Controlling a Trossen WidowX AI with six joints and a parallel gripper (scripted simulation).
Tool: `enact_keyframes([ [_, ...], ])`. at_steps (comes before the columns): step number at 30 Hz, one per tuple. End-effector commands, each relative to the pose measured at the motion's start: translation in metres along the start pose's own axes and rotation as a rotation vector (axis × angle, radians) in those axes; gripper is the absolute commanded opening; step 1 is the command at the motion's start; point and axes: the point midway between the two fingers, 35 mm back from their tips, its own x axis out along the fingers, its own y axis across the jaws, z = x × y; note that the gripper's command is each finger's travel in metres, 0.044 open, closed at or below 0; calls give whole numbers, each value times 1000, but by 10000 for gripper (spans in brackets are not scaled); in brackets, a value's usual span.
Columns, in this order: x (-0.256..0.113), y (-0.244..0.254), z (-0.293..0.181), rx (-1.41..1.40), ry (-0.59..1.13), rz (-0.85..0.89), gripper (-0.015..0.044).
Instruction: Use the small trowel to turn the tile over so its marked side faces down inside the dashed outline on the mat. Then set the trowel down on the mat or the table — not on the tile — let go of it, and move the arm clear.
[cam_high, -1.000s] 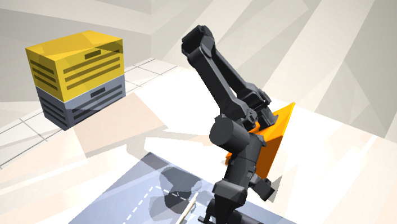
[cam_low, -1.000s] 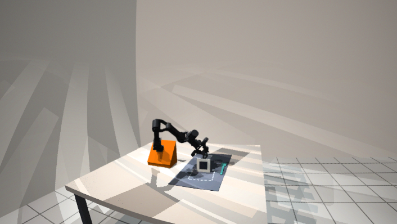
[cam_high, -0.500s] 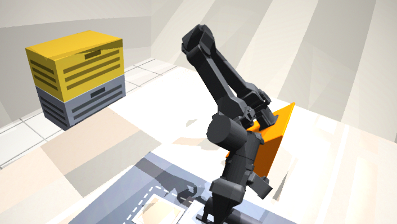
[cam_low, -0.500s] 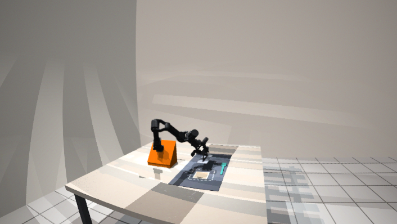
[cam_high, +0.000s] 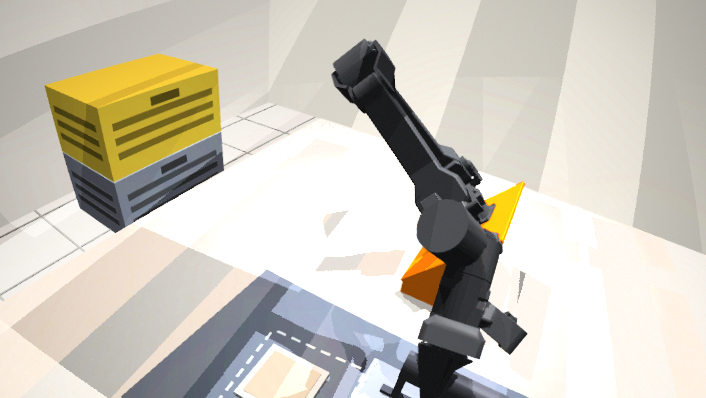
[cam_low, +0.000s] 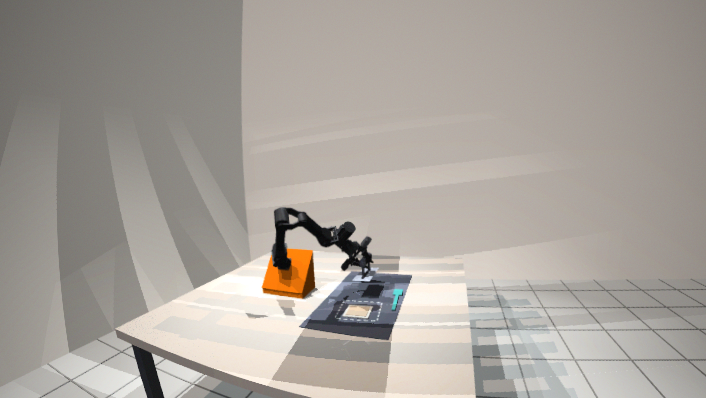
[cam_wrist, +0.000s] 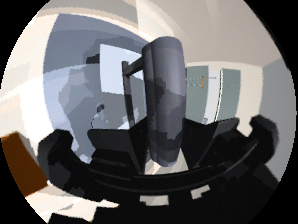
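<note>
The tile (cam_low: 357, 311) lies flat inside the dashed outline (cam_low: 358, 312) on the dark mat (cam_low: 360, 305), with a plain tan face up; it also shows in the top view (cam_high: 284, 380). My gripper (cam_low: 364, 267) hangs over the far end of the mat, beyond the outline, and is shut on the trowel. In the wrist view the trowel's grey handle (cam_wrist: 164, 99) stands between my fingers, and its pale blade (cam_wrist: 119, 72) reaches out past it. The blade (cam_low: 364, 275) sits low, close to the mat. The fingers are cut off at the bottom of the top view (cam_high: 432, 372).
An orange wedge-shaped block (cam_low: 290, 274) holds the arm's base, left of the mat. A teal tool (cam_low: 396, 298) lies on the mat's right side. A dark square patch (cam_low: 371, 290) is on the mat between the gripper and the tile. Yellow and grey crates (cam_high: 135, 137) stand on the floor.
</note>
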Motion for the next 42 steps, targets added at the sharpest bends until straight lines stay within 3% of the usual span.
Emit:
enact_keyframes([
  [1, -1, -4, 0, 12, 2, -10, 0],
  [42, 7, -3, 13, -62, -53, 8, 0],
])
